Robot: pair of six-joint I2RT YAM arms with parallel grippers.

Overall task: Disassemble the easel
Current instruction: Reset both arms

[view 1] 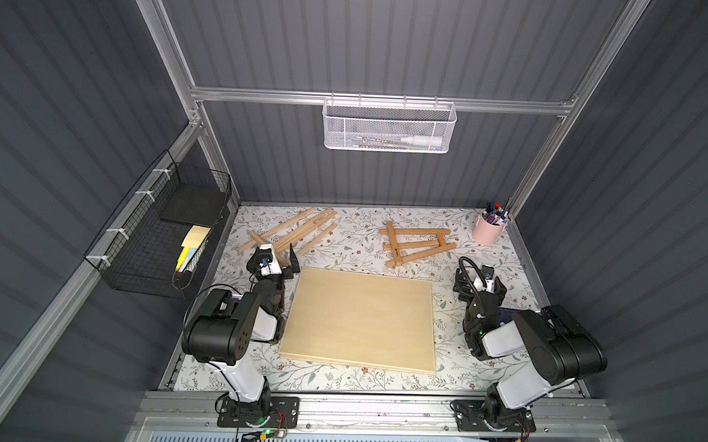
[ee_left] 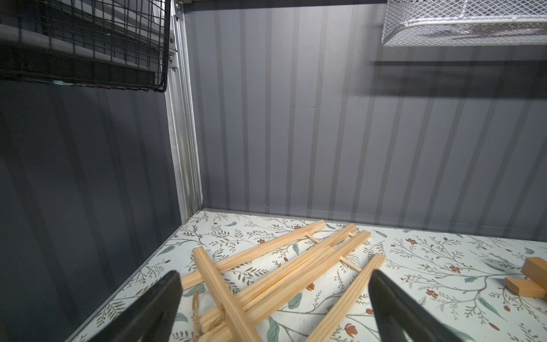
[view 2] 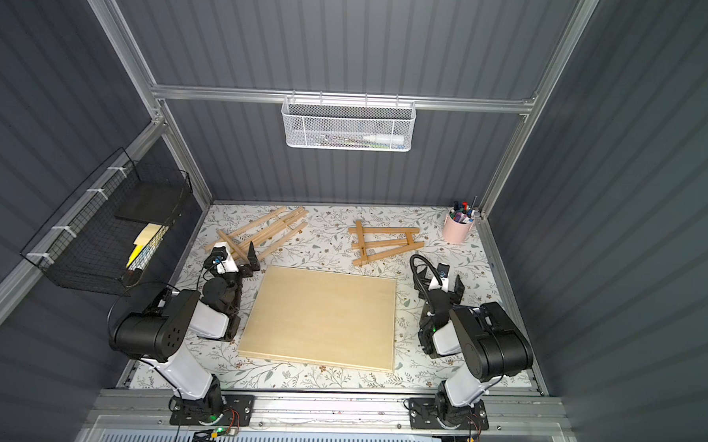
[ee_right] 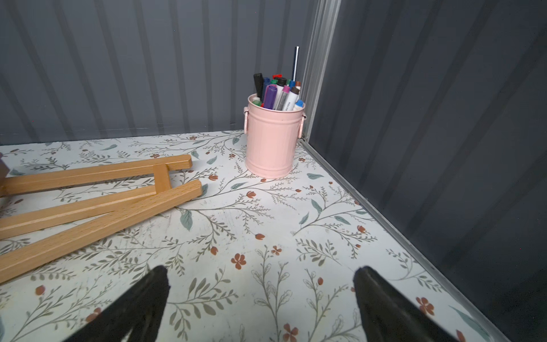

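Observation:
Two wooden easels lie flat on the floral table. The pale easel [view 1: 290, 233] [view 2: 257, 234] is at the back left, with its sticks splayed and crossed and a twine cord on it. My left gripper [view 1: 276, 264] [ee_left: 275, 277] hovers open just in front of it, and the sticks [ee_left: 266, 275] show between the jaws, untouched. The darker easel [view 1: 415, 243] [ee_right: 88, 201] lies at the back, right of centre. My right gripper [view 1: 481, 283] [ee_right: 262, 271] is open over bare table, apart from that easel and to its right.
A large plywood board [view 1: 360, 318] lies flat between the arms. A pink cup of markers [view 1: 487, 230] [ee_right: 273, 139] stands in the back right corner. A black wire basket [view 1: 159, 230] hangs on the left wall, a white mesh basket [view 1: 389, 127] on the back wall.

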